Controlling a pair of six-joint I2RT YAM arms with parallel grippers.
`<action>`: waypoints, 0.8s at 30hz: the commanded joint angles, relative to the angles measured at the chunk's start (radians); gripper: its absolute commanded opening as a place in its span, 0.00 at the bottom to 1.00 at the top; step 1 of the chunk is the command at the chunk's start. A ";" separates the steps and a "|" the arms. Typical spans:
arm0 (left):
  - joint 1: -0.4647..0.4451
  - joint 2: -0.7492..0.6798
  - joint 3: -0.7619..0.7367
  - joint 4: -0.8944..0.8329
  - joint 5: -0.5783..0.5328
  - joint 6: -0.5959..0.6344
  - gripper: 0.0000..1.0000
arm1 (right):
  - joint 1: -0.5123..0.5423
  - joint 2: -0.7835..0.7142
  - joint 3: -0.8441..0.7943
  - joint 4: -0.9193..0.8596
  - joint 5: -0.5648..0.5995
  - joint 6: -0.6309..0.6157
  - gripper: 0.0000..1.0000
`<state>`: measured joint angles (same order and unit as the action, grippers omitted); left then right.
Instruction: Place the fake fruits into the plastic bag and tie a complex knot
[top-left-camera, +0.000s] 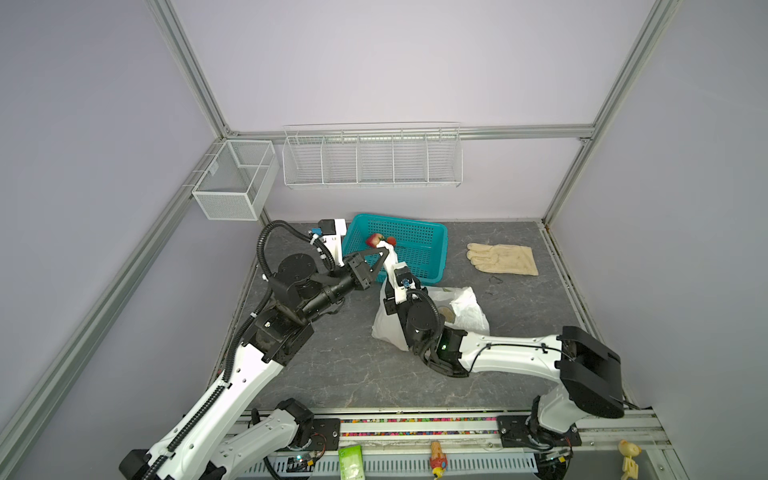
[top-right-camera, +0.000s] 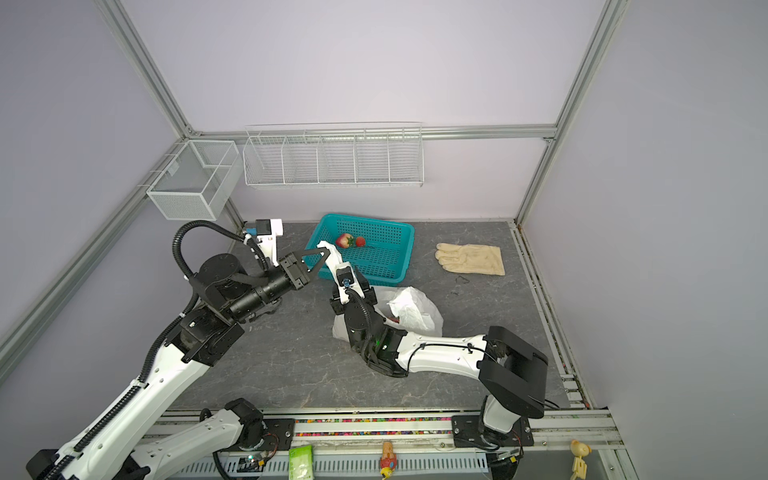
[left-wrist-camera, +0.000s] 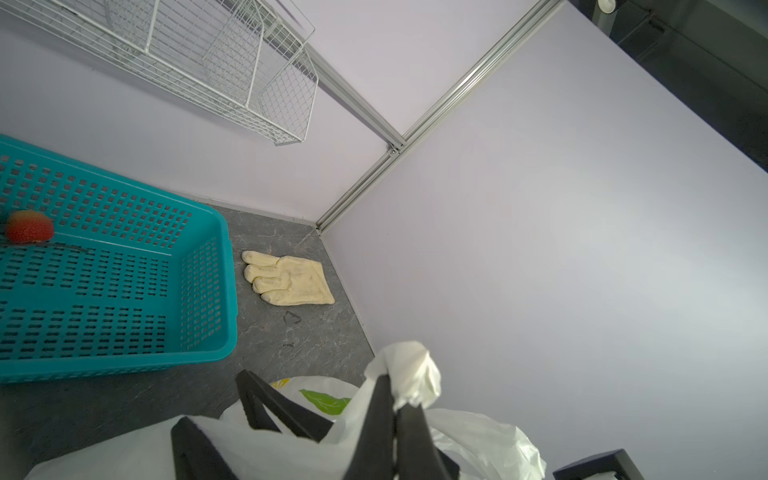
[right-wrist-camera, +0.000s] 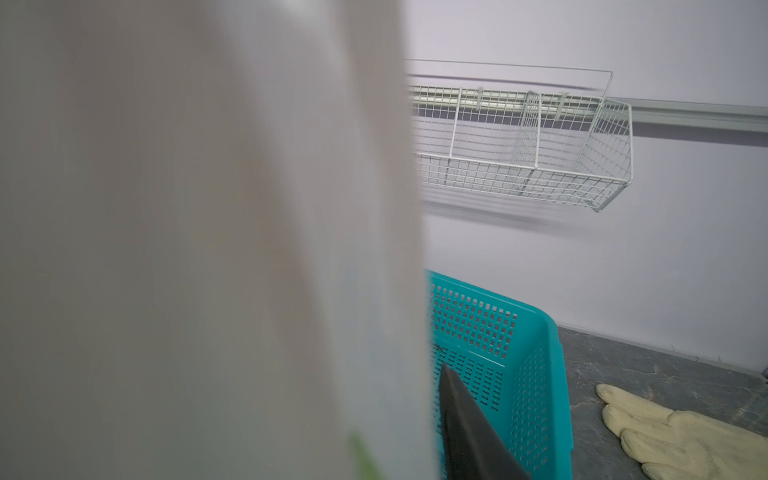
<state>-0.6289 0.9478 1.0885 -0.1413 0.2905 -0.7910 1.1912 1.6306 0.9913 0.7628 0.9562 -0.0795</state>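
Observation:
The plastic bag (top-left-camera: 465, 307) lies crumpled mid-table, white with a green leaf print (left-wrist-camera: 324, 401). My left gripper (top-left-camera: 384, 248) is shut on a bunched handle of the bag (left-wrist-camera: 415, 370), lifted over the near rim of the teal basket (top-left-camera: 432, 272). Two fake fruits (top-right-camera: 344, 240) (top-right-camera: 360, 241) lie in the basket; one red fruit (left-wrist-camera: 30, 232) shows in the left wrist view. My right arm reaches across under that handle. Its dark fingers (left-wrist-camera: 270, 401) stand apart with bag film between them. In the right wrist view the bag (right-wrist-camera: 208, 249) hides all but one finger (right-wrist-camera: 465, 432).
A beige glove (top-left-camera: 503, 259) lies right of the basket, with a small dark loop (top-left-camera: 494, 279) near it. A white wire shelf (top-left-camera: 372, 158) hangs on the back wall and a mesh box (top-left-camera: 232, 183) on the left wall. The two grippers meet near the basket's front left corner.

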 joint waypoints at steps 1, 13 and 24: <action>0.000 -0.004 0.068 0.016 -0.029 0.036 0.00 | -0.009 -0.022 -0.040 -0.110 -0.036 0.047 0.36; 0.023 0.044 0.145 -0.073 -0.069 0.156 0.00 | -0.088 -0.122 -0.040 -0.316 -0.377 0.080 0.08; 0.029 0.076 0.168 -0.098 -0.058 0.200 0.00 | -0.135 -0.235 0.128 -0.740 -0.673 0.013 0.88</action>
<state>-0.6075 1.0218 1.2121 -0.2665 0.2497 -0.6216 1.0634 1.4433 1.0550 0.2066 0.4160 -0.0296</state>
